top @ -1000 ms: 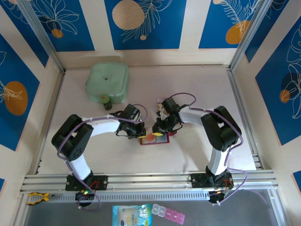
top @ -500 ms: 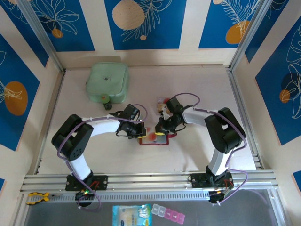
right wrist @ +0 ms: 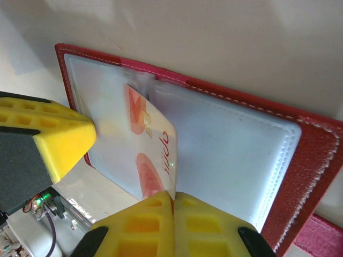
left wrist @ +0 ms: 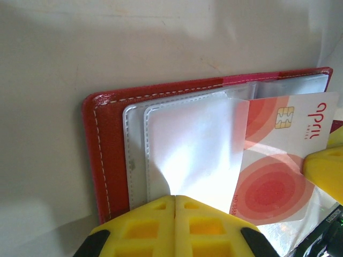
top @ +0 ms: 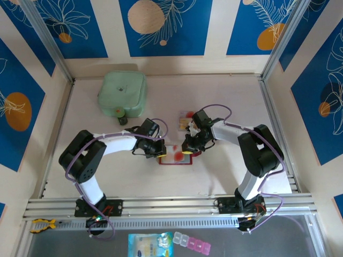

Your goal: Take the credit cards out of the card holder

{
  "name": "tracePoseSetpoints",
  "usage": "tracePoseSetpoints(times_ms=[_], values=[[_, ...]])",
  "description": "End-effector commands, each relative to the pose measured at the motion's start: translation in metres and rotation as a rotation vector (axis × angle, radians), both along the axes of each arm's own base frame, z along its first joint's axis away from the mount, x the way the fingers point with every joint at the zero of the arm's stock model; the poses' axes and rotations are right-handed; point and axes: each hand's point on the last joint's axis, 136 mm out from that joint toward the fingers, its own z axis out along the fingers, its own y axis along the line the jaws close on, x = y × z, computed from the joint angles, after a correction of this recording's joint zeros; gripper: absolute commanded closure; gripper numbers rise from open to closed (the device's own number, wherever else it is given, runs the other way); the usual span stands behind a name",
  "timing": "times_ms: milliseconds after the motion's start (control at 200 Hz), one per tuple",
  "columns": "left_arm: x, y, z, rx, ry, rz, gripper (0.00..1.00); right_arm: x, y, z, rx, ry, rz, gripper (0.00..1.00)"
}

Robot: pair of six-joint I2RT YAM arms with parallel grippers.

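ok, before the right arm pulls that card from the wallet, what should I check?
1. Wallet open and flat on the table: ok.
2. Left fingers shut on the pale pocket flap: ok.
3. Right fingers shut on the card at its edge: ok.
4. Card free of the pocket: not ok, one end sits under the flap.
5. Pull path clear: ok, the green case is far off.
6. More cards left inside: cannot tell.
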Motion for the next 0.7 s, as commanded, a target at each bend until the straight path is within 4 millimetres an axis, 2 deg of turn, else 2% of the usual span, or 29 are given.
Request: tracePoseSetpoints(times_ms=[0,290,545,695], values=[[-0.009,0.011,-0.010,0.065,0.027,-0.007,0.97,-0.001,-0.006,0.010,-0.040,-0.021,0.014,0.96],[-0.010,0.010,-0.009,0.051,0.028,-0.001,0.97,0.002,-0.007,0.018,-0.054,-0.042,0.019,0.96],[-0.012,0.010,-0.005,0.036,0.024,0.007,0.97,0.006,-0.005,0.033,-0.046,-0.082,0.039,0.99],[-0.007,0.007,0.001,0.019,0.010,0.016,0.96,0.009,-0.011,0.043,-0.082,-0.120,0.086,1.00]])
